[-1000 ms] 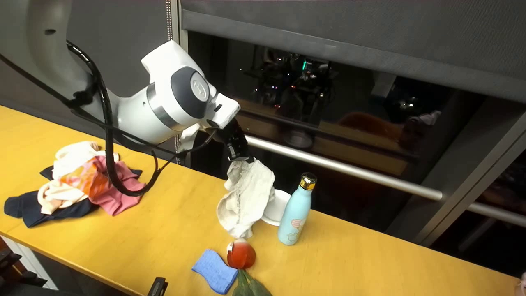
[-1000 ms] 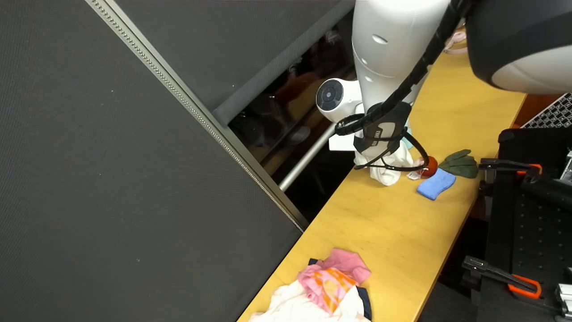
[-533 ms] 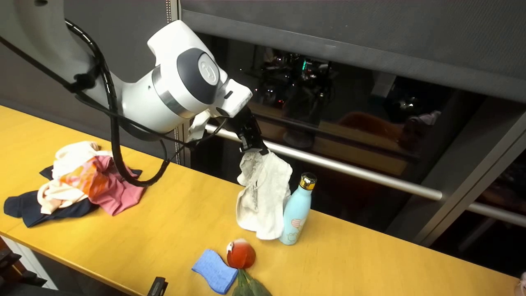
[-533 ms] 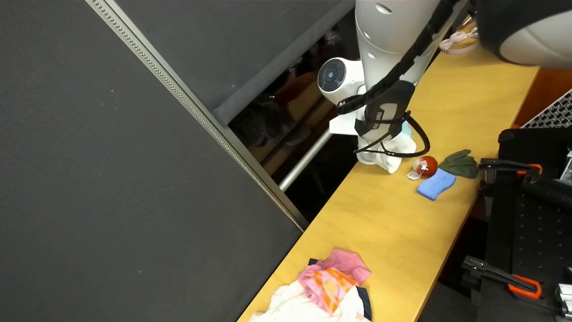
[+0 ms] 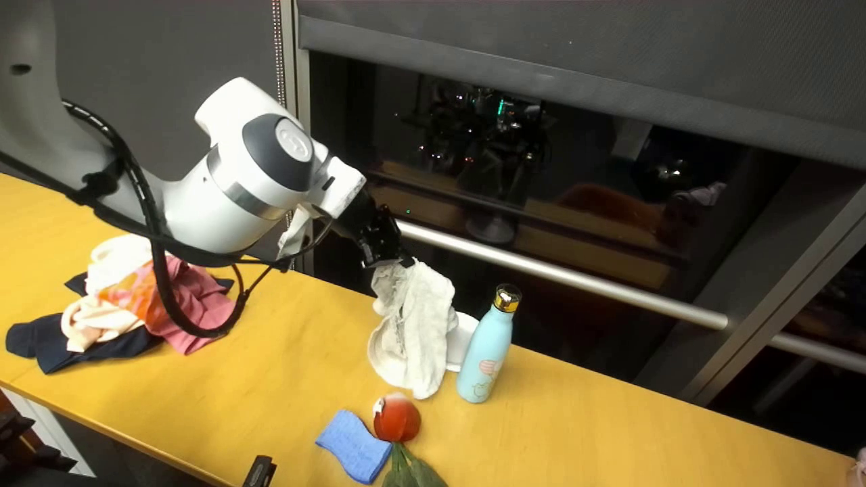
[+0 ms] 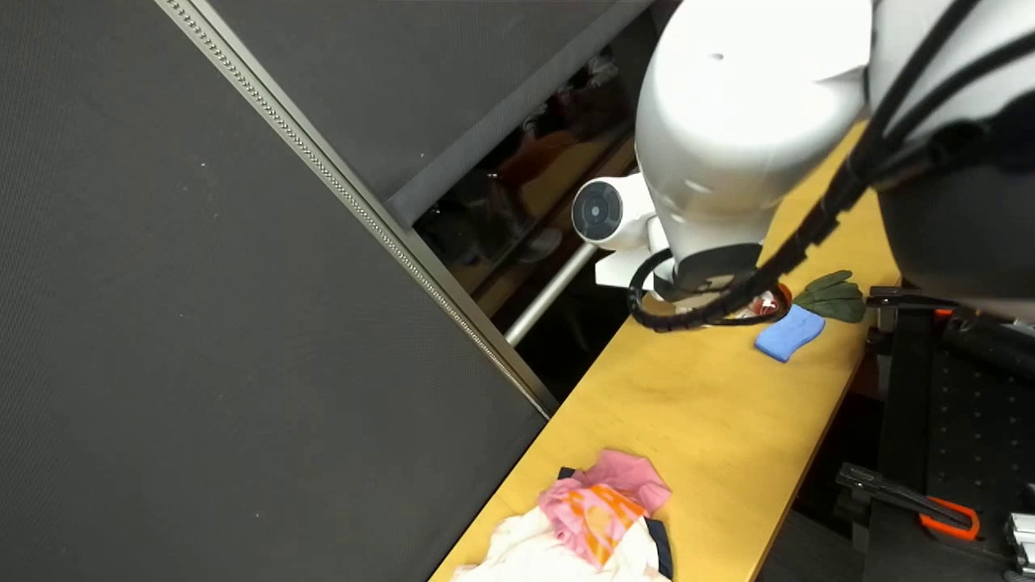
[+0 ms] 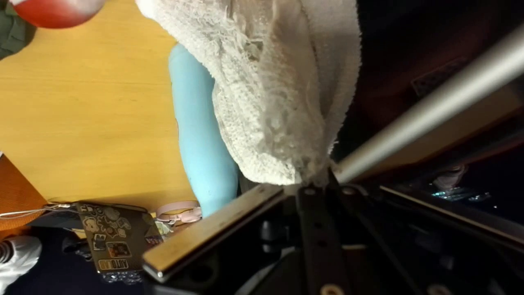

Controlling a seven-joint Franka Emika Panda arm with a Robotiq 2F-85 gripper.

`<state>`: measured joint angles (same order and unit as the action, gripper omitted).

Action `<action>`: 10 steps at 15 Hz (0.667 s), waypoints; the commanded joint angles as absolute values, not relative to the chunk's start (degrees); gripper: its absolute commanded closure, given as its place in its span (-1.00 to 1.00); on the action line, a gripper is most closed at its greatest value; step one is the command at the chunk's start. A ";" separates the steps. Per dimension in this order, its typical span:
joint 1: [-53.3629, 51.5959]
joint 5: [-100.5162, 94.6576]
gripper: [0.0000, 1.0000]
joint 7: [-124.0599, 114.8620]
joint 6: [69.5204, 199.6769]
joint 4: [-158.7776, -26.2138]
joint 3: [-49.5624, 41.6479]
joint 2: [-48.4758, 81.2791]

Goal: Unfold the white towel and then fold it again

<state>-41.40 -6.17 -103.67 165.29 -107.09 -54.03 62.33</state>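
In an exterior view the white towel (image 5: 419, 325) hangs rumpled from my gripper (image 5: 399, 262), which is shut on its upper edge. The towel's lower end comes down close to the table behind the red ball; whether it touches the wood I cannot tell. Seen in the wrist view, the towel (image 7: 282, 82) runs away from the pinched fingertips of the gripper (image 7: 321, 180), with loose folds and a frayed seam. The arm covers nearly all of the towel, and the gripper too, in an exterior view.
Right of the towel stands a light blue bottle (image 5: 486, 355), with a white dish (image 5: 462, 341) partly behind the towel. In front lie a red ball (image 5: 397, 419), a blue cloth (image 5: 354, 446) and a dark green item (image 6: 831, 297). A clothes heap (image 5: 196, 304) and window rail (image 5: 561, 274) also show.
The gripper first rose toward the bottle with the towel, then came back left and lower. The towel swung along with it, uncovering the white dish again. The grip stayed shut.
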 commanded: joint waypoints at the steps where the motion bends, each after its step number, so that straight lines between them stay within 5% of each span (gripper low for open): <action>1: -44.51 -6.08 0.98 -102.00 167.06 -108.63 -52.10 63.39; 10: -33.72 -6.16 0.98 -76.04 178.89 -113.80 -34.07 53.04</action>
<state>-39.22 -6.22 -85.87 174.91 -110.86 -40.01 58.82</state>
